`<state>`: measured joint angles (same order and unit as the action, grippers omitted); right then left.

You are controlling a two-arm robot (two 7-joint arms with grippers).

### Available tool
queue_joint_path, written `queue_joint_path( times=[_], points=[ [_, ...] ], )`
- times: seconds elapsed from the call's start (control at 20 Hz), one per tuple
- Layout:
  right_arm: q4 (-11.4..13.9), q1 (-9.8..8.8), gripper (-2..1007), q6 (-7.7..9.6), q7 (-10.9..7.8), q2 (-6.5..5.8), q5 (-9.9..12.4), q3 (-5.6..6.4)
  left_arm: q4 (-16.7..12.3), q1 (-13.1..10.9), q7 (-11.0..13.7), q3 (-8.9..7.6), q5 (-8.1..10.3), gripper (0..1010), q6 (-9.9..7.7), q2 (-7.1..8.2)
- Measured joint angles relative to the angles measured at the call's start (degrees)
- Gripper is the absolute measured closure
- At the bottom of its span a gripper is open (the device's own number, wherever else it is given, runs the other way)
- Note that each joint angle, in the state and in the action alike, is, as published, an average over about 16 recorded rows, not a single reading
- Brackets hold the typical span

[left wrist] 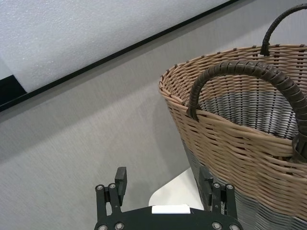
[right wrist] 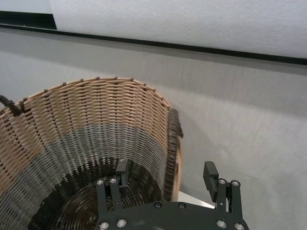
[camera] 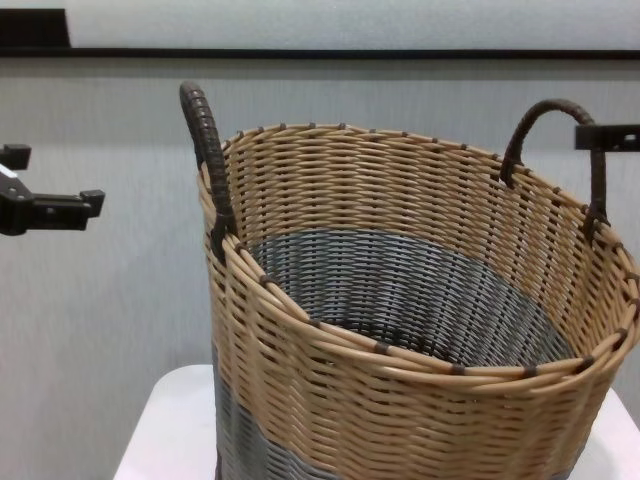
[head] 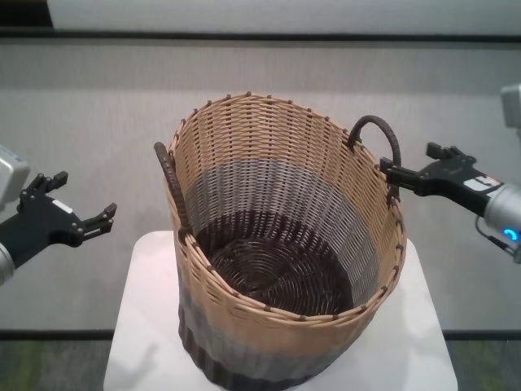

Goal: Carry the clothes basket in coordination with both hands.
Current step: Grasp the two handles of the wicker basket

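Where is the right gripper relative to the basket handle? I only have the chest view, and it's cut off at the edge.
Observer: In the head view the right gripper is open, its fingertip right at the right handle of the basket, not clamped on it.
Reviewer: And the left one?
Observer: The left gripper is open too, with a clear gap to the left handle.
Reviewer: Anything inside?
Observer: No. The head view shows the bare woven bottom.
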<state>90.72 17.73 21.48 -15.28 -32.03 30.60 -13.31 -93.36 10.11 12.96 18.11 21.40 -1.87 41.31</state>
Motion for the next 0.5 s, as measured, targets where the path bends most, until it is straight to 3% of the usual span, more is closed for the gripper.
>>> queue_joint_path(
  times=[0.5],
  points=[
    [-5.05,4.44,3,-0.76,-0.61,3.28,-2.98,-2.76,0.01,0.04,0.12,0.1,0.07,11,0.0,0.04]
  ],
)
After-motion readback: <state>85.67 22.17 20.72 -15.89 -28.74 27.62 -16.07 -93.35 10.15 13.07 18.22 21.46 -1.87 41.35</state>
